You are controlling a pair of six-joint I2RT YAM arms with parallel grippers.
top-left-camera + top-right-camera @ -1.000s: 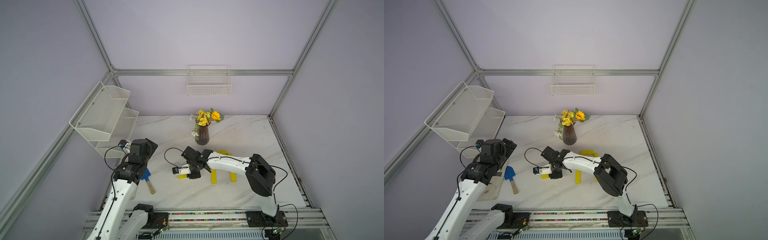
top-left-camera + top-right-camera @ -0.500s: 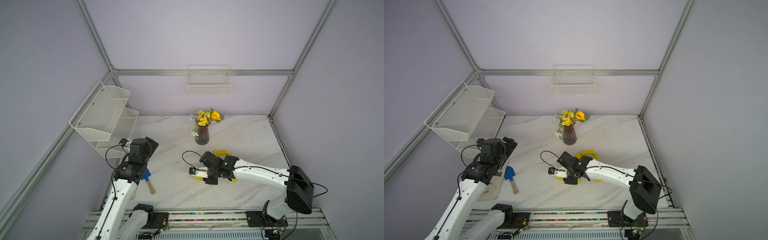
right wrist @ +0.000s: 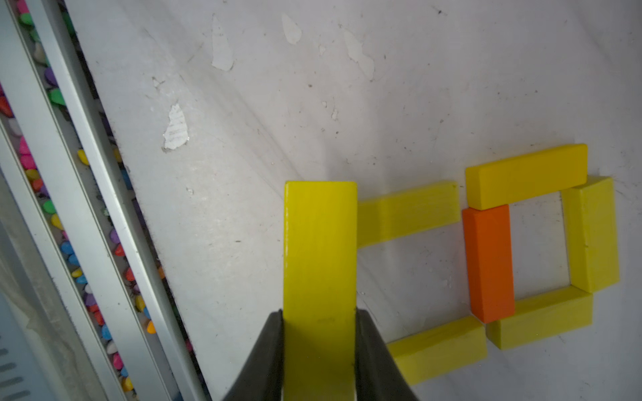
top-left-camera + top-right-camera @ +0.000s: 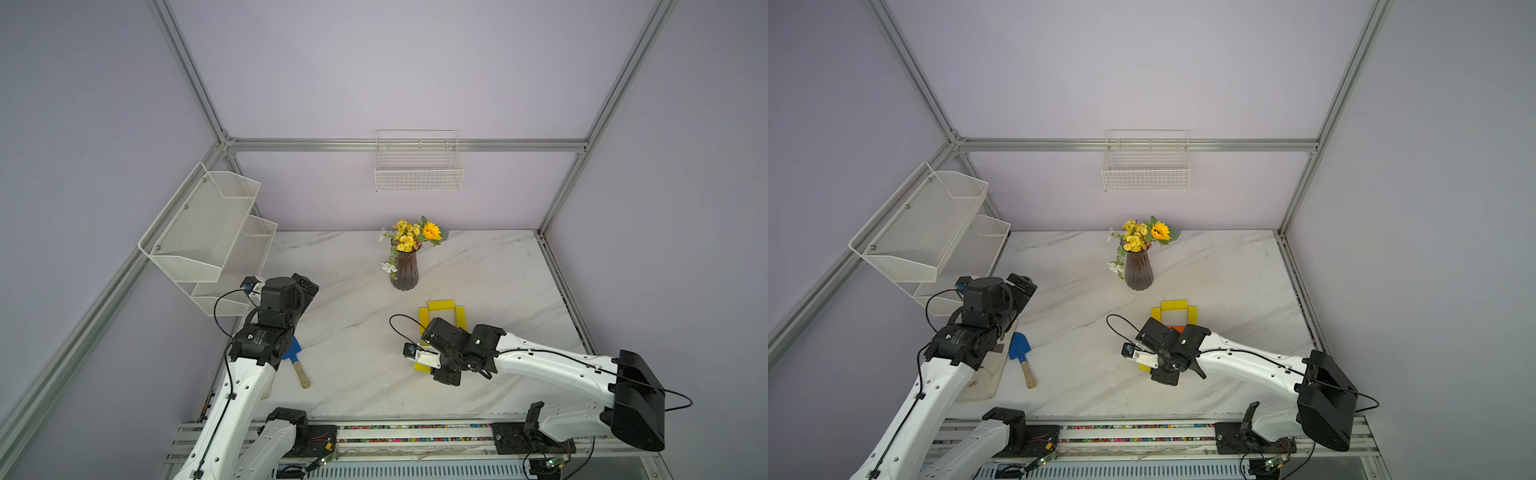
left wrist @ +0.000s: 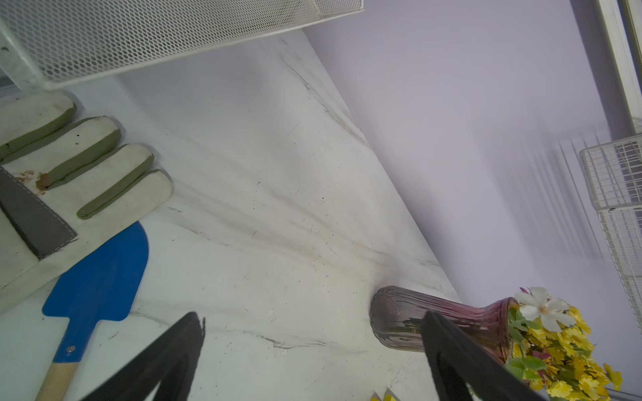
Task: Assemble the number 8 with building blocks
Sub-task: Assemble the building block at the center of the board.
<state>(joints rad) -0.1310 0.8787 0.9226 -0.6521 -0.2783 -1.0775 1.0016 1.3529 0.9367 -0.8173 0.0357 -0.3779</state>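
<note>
Marble tabletop (image 4: 353, 332) | right gripper (image 3: 319, 312) pinches last yellow bar (image 3: 319, 243) across its width, at one end | likely light, stiff, slick: mid-length hold steadier | at open near end of number 8 (image 3: 488, 264), right of centre | left gripper (image 5: 314, 317) wide, empty

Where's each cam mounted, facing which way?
Both top views: high over the front rail, looking down at the table; left arm, right arm show.
Left wrist: on left arm, looking past the open left claw across the table to vase, trowel, glove.
Right wrist: on right arm, looking down past the right claw, shut on a yellow block, at the unfinished 8.
Shared: top views and left wrist, vase and trowel; top views and right wrist, the 8.
</note>
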